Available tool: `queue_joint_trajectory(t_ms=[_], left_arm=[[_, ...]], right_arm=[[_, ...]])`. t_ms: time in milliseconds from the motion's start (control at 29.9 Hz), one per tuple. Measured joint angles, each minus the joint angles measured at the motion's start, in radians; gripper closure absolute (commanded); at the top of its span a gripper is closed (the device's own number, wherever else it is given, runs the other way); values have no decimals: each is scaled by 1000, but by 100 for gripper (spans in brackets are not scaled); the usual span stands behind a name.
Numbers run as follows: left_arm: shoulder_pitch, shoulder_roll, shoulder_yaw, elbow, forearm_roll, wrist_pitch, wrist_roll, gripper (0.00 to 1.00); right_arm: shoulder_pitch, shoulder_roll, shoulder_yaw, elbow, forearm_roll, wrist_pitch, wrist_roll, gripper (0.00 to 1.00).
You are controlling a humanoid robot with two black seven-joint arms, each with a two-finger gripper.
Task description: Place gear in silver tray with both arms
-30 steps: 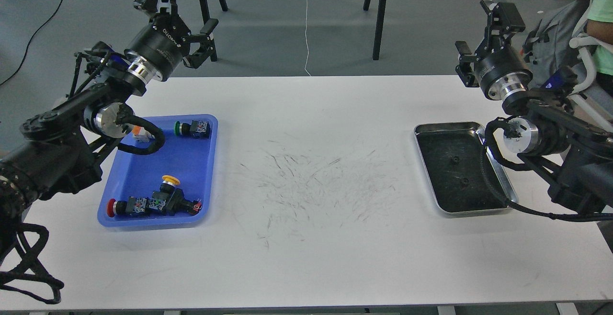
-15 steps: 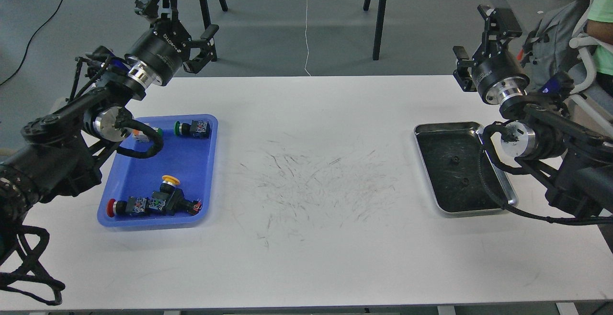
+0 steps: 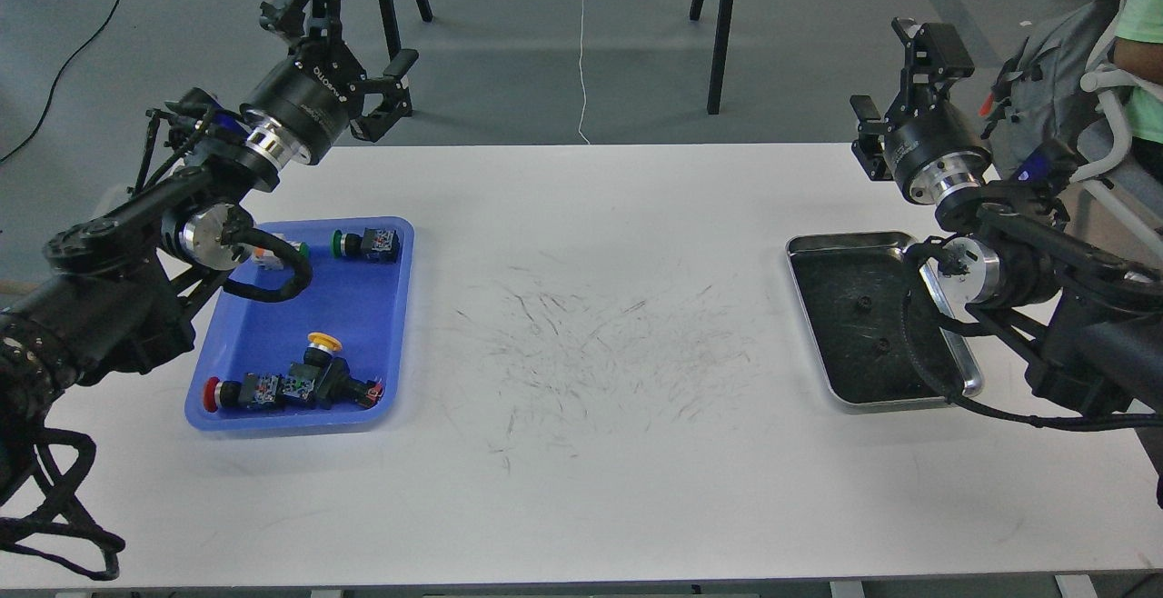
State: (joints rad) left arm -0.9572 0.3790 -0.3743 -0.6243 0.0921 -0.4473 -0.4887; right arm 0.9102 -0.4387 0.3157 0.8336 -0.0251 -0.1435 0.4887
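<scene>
The silver tray [image 3: 845, 240] lies on the right of the white table [image 3: 581, 489]. Its dark scratched bottom holds nothing but two small marks. My right arm's wrist joint [image 3: 977, 269] and cable overlap its right rim. My right gripper [image 3: 895, 89] is open and empty, raised beyond the table's far edge behind the tray. My left gripper [image 3: 352, 39] is open and empty, raised beyond the far edge behind the blue tray [image 3: 382, 307]. That tray holds several push-button parts: a green-capped one [image 3: 363, 244], a yellow-capped one [image 3: 320, 343] and a red-capped one [image 3: 213, 393]. No toothed gear shows.
A small orange-and-white part [image 3: 265, 254] lies in the blue tray, half hidden by my left arm's cable. Scratch marks [image 3: 600, 334] cover the table's middle. Black stand legs [image 3: 722, 25] stand on the floor behind. A seated person [image 3: 1140, 25] is at the right edge.
My right arm has shifted left, its wrist joint now further over the silver tray's right rim. My left gripper has moved slightly down. Both stay open.
</scene>
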Motion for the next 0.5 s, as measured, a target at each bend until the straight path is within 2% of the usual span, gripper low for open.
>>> queue_joint_trajectory(t_ms=[501], left_arm=[[-2, 4, 1, 0, 0, 0, 0, 0]], right_arm=[[-2, 8, 2, 2, -6, 2, 0, 1]])
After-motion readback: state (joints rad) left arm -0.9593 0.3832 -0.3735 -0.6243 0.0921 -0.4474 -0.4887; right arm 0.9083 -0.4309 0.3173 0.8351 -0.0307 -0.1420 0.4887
